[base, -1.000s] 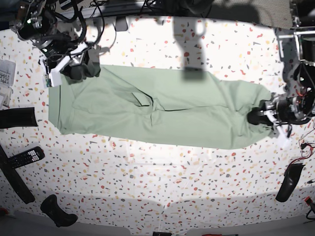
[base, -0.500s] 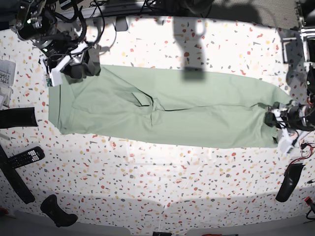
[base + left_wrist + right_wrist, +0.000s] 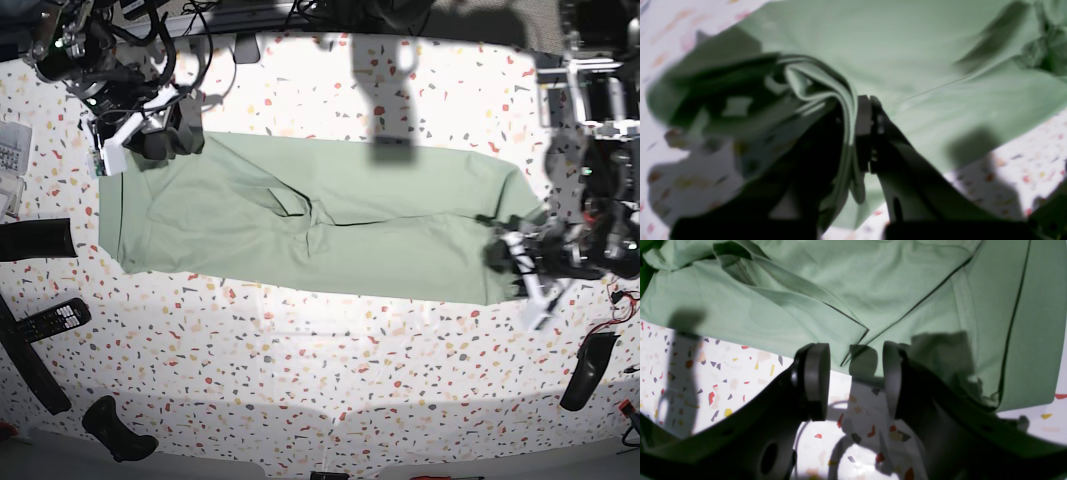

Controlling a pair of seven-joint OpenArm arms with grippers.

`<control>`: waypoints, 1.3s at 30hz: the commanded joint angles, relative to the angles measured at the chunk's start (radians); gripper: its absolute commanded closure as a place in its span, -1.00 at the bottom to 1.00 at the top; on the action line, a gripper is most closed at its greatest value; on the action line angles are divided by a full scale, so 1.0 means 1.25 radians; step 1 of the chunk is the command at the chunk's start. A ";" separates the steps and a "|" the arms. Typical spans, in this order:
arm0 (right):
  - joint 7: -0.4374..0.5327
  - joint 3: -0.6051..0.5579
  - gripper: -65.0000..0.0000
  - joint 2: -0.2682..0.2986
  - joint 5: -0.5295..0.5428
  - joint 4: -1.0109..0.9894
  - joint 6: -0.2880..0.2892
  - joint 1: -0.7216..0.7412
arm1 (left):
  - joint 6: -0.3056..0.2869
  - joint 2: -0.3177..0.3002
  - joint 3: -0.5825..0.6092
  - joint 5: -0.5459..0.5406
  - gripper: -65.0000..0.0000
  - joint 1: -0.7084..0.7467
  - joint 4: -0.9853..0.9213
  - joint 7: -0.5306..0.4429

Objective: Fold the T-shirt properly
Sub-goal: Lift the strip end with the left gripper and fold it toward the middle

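t-shirt (image 3: 320, 215) plain, left gripper (image 3: 853, 133) pinching hem

Black left tool (image 3: 853, 133), black right tool (image 3: 853, 380) with round flat pads, black cables

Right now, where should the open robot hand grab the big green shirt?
Take the pale mint-green cloth T-shirt at the pointed folded corner lying just ahead of the right gripper. Its jaws stand open over the speckled table, so coming straight forward and low looks best, sliding one jaw under that edge.
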 commanded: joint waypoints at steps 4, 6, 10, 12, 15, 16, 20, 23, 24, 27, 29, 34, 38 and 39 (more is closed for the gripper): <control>0.016 0.004 0.22 0.007 0.018 0.016 0.007 0.002 | -0.003 0.068 -0.004 -0.011 1.00 -0.010 0.033 0.006; 0.016 0.004 0.22 0.007 0.018 0.016 0.007 0.002 | -0.003 0.104 -0.004 -0.011 1.00 0.008 0.033 0.006; 0.016 0.004 0.22 0.007 0.018 0.016 0.007 0.002 | -0.003 0.165 -0.004 -0.011 1.00 0.067 0.033 0.006; 0.016 0.004 0.22 0.007 0.018 0.016 0.007 0.002 | -0.004 0.184 -0.004 -0.010 1.00 0.092 0.033 -0.007; 0.016 0.004 0.22 0.007 0.018 0.016 0.007 0.002 | -0.006 0.197 -0.004 -0.010 1.00 0.107 0.033 -0.051; 0.016 0.004 0.22 0.007 0.018 0.016 0.007 0.002 | -0.006 0.197 -0.004 -0.010 1.00 0.107 0.033 -0.065; 0.016 0.004 0.22 0.007 0.018 0.016 0.007 0.002 | 0.016 0.197 -0.004 -0.011 1.00 0.107 0.033 -0.124; 0.016 0.004 0.22 0.007 0.018 0.016 0.007 0.002 | 0.024 0.197 -0.004 -0.011 1.00 0.108 0.033 -0.132; 0.016 0.004 0.22 0.007 0.018 0.016 0.007 0.002 | 0.024 0.197 -0.004 -0.011 1.00 0.110 0.033 -0.132; 0.016 0.004 0.22 0.007 0.018 0.016 0.007 0.002 | 0.024 0.197 -0.004 -0.014 1.00 0.121 0.033 -0.132; 0.016 0.004 0.22 0.007 0.018 0.016 0.007 0.002 | 0.024 0.197 -0.004 -0.014 1.00 0.129 0.033 -0.132; 0.016 0.004 0.22 0.007 0.018 0.016 0.007 0.002 | 0.024 0.197 -0.004 -0.090 1.00 0.146 0.033 -0.132; 0.016 0.004 0.22 0.007 0.018 0.016 0.007 0.002 | 0.023 0.197 -0.004 -0.122 1.00 0.151 0.033 -0.134; 0.016 0.004 0.22 0.007 0.018 0.016 0.007 0.002 | 0.023 0.197 -0.004 -0.122 1.00 0.151 0.033 -0.139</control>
